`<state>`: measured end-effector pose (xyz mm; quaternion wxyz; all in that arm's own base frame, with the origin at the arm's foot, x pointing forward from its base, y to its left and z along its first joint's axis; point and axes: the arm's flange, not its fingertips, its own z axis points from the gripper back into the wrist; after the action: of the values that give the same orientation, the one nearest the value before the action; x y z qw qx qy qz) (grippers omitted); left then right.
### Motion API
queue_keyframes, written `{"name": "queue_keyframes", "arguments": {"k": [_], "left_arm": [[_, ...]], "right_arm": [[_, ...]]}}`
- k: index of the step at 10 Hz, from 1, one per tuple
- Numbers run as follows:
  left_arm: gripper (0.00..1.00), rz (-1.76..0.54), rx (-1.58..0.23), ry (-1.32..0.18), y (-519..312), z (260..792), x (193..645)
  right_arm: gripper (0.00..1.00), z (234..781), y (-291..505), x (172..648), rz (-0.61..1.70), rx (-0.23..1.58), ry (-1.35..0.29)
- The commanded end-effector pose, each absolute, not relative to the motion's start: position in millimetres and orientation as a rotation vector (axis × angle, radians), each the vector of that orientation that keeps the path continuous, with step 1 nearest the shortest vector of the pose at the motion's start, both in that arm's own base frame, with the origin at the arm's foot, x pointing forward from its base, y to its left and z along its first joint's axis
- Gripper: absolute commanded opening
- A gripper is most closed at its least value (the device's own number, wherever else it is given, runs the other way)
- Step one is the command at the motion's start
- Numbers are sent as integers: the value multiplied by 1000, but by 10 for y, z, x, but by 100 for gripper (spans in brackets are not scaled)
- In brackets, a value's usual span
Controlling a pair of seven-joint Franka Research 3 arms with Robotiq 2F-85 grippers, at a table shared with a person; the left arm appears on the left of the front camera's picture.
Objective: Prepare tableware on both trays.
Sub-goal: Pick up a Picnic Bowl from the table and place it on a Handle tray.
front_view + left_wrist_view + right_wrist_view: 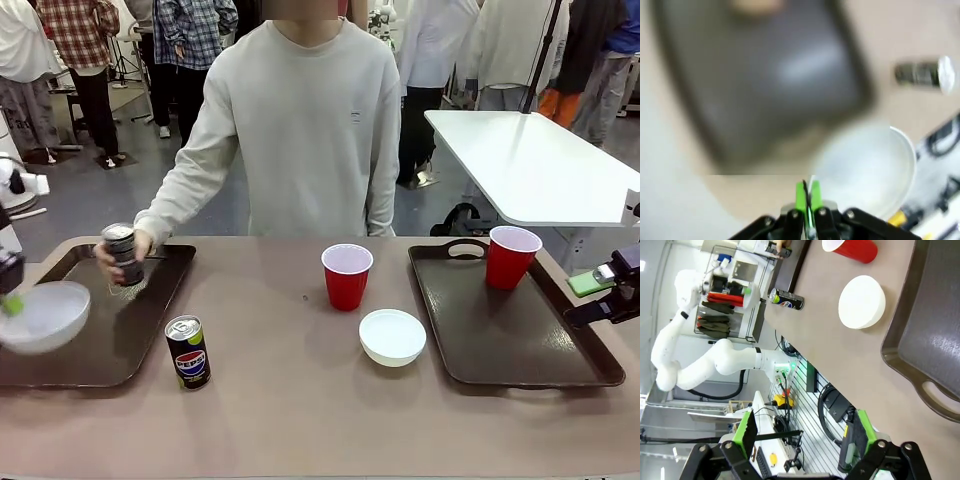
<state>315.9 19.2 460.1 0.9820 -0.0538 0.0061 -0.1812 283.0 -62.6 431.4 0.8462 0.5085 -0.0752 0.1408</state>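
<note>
**Reference:** Pepsi can, a dark blue cylinder with a silver top, upright on the tan bench. We give every position from it.

**Trays, two:** dark brown plastic, rectangular, with raised rims, rounded corners and cut-out handles.
- Left tray, just left of the Pepsi can. A person's hand grips a slim black can upright at its far end. The first white bowl, round and motion-blurred, hangs over its left part. The left gripper has its green pads clamped together on the rim.
- Right tray, well right of the Pepsi can. It holds the first red cup, white inside, at its far end.

**On the bench, right of the Pepsi can:**
- second red cup;
- second white bowl, smooth and empty.

**Count:** two bowls, two cups, two cans.

**Right gripper**: beyond the right tray, fingers apart, holding nothing.
</note>
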Motion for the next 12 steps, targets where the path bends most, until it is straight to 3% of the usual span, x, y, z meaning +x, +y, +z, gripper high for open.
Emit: {"name": "queue_keyframes", "arguments": {"k": [1,5,9,12], "left_arm": [[4,-437,-34,30,241,4746,2837],[4,-377,-63,17,233,4666,3008],[4,-279,-186,-178,204,4260,3743],[4,-224,-164,-141,238,3867,4050]], "right_arm": [[100,4329,-620,2856,304,1104,-180],[100,4329,-620,2856,304,1104,-180],[100,4329,-620,2856,304,1104,-180],[100,4329,-620,2856,304,1104,-180]]}}
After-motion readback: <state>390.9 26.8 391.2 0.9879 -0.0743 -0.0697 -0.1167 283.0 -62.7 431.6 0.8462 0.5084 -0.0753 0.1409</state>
